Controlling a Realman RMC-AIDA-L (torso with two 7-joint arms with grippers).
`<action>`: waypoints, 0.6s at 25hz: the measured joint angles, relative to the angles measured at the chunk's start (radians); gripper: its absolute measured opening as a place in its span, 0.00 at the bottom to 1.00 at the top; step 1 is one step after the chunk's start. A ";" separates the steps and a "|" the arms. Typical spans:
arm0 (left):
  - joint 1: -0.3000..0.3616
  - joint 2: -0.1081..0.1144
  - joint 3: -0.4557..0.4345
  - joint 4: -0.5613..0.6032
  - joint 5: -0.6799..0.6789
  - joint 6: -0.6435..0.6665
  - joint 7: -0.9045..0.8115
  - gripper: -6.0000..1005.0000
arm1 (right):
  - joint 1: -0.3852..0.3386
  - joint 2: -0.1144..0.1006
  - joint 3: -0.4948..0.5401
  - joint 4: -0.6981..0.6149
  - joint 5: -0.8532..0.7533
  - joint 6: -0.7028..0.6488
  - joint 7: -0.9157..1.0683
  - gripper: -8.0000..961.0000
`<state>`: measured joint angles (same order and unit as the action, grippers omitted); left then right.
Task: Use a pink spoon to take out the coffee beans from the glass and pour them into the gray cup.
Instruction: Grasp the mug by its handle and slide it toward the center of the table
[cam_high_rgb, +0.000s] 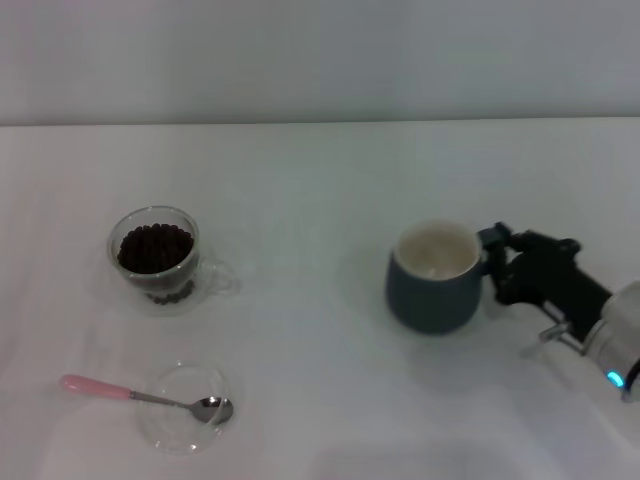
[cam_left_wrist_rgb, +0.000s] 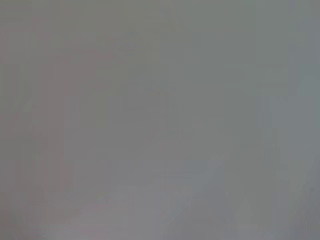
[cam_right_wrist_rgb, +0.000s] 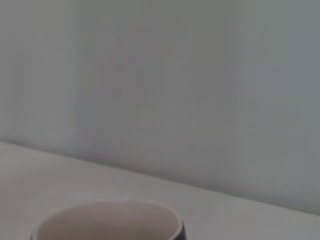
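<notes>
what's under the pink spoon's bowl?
The spoon lies with its bowl in a shallow clear glass dish; its handle sticks out over the table. Nothing else shows in the dish.

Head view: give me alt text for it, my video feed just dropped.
The right gripper is at the handle side of the gray cup on the white table. To the left stands the glass full of coffee beans; nearer the robot, the pink spoon rests across a shallow clear dish. No left arm shows.
</notes>
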<state>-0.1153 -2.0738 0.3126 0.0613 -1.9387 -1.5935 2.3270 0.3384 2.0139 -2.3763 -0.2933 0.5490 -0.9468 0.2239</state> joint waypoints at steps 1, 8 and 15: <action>-0.001 0.000 -0.001 0.000 0.000 0.000 0.000 0.77 | -0.001 0.000 -0.020 -0.010 0.000 -0.004 0.000 0.16; -0.005 0.000 0.000 0.000 0.000 0.004 0.000 0.77 | 0.004 0.000 -0.079 -0.057 0.001 -0.006 0.000 0.16; -0.007 -0.001 -0.001 0.000 0.000 0.009 0.000 0.77 | 0.007 0.000 -0.093 -0.054 0.001 0.008 0.000 0.15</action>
<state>-0.1227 -2.0752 0.3118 0.0613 -1.9387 -1.5849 2.3270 0.3450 2.0140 -2.4690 -0.3474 0.5501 -0.9388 0.2240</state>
